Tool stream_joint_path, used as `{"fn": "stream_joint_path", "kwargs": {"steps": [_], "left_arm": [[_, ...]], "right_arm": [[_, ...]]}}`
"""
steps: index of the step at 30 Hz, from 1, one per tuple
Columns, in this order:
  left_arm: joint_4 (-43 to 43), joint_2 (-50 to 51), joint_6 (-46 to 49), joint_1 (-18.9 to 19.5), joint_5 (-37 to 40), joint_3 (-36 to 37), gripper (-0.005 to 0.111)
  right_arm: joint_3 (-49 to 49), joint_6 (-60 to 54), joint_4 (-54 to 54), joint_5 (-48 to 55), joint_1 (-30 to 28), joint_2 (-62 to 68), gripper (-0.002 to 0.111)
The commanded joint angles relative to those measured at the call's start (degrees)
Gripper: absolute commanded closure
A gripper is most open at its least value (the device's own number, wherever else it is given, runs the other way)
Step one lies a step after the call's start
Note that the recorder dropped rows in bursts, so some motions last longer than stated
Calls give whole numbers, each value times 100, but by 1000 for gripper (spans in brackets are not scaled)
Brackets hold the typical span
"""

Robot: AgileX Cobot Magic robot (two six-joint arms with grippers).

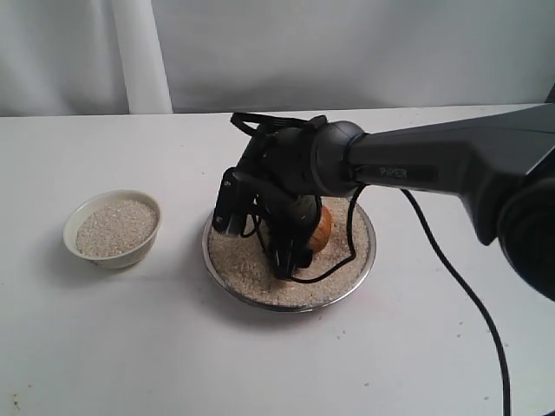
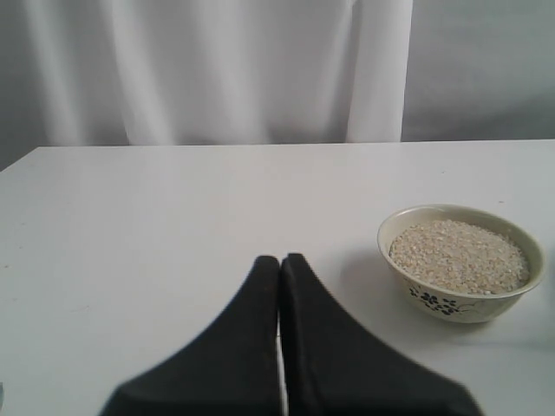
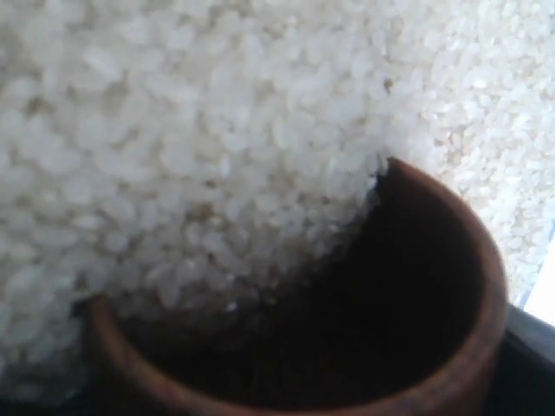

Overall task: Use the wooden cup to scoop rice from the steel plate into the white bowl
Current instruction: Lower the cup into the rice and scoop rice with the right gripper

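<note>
The right end effector (image 1: 297, 253), clamped on the cup (image 1: 321, 230) tipped into the plate's (image 1: 370, 247) rice (image 1: 247, 264), has the bowl (image 1: 108, 257) just beyond the plate's left-arm side.

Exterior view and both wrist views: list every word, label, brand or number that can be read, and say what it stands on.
"PiPER": small white lettering on the right arm; it is blurred, so the reading is unsure.
No other text: the white bowl carries only a dark flower pattern, and the visible parts of the wooden cup and steel plate show no marks.
</note>
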Motion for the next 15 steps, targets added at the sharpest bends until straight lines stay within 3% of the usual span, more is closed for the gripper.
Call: {"fn": "stream_joint_path", "kwargs": {"steps": [1, 9, 15], "left_arm": [[2, -14, -22, -15, -33, 9, 107], [2, -14, -22, -15, -33, 9, 107], [2, -14, -22, -15, -33, 9, 107]], "right_arm": [[530, 170, 492, -818, -173, -26, 108], [1675, 457, 783, -2635, -516, -646, 108], [1838, 497, 1086, -3051, -690, -751, 108]]}}
